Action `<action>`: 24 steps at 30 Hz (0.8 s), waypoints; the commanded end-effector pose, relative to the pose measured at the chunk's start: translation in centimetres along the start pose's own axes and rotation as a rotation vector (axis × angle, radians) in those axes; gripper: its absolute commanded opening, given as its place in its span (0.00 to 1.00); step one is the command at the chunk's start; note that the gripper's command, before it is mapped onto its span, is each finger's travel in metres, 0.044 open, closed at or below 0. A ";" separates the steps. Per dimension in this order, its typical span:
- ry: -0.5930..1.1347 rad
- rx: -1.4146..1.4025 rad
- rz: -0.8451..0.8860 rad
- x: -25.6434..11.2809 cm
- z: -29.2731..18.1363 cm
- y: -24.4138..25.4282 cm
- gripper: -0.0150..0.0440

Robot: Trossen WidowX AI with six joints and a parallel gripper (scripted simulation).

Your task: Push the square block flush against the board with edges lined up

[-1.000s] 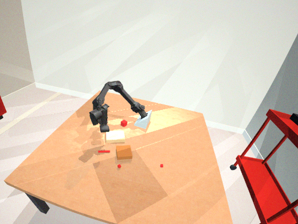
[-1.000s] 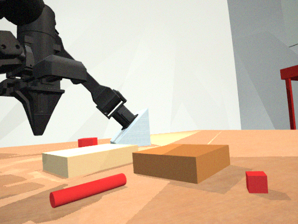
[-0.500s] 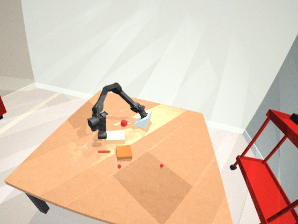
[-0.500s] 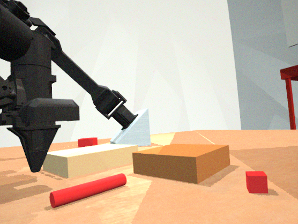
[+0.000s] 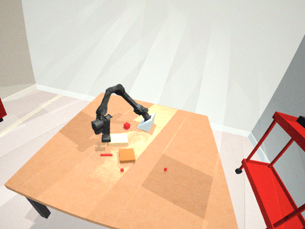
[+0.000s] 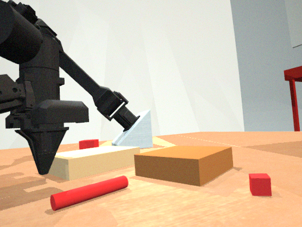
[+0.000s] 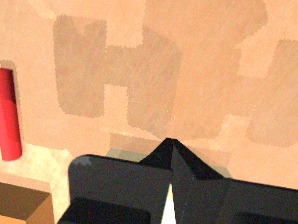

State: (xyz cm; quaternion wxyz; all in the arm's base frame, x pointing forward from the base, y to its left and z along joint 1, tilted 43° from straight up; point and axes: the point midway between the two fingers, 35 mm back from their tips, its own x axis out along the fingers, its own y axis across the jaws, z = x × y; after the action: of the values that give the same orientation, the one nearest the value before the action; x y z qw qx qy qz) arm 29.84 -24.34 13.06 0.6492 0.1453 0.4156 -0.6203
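Observation:
The square block (image 5: pixel 126 155) (image 6: pixel 167 166) (image 7: pixel 22 201) is orange-brown and lies flat. The cream board (image 5: pixel 120 138) (image 6: pixel 100 160) lies flat behind it, with a narrow strip of table between them in the top view. My gripper (image 5: pixel 106 141) (image 6: pixel 43 173) (image 7: pixel 170 143) is shut and empty and points down. Its tips are low, beside the board's left end. Whether they touch the board or the table I cannot tell. In the wrist view the fingers hide most of the board.
A red rod (image 5: pixel 106 155) (image 6: pixel 89 192) (image 7: pixel 9 117) lies left of the block. Small red cubes (image 5: pixel 122 170) (image 5: pixel 165 169) (image 6: pixel 260 184) lie in front and to the right. A larger red cube (image 5: pixel 126 126) (image 6: pixel 88 144) stands behind the board, left of the pale blue wedge (image 5: pixel 148 125) (image 6: pixel 141 136) under the arm's base.

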 end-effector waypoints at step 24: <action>0.004 0.002 0.002 0.1 -3.2 0.1 0.25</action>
State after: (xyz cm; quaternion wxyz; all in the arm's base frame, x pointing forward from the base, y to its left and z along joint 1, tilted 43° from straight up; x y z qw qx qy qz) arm 29.34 -22.49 12.07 0.6556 0.1475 0.4047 -0.6202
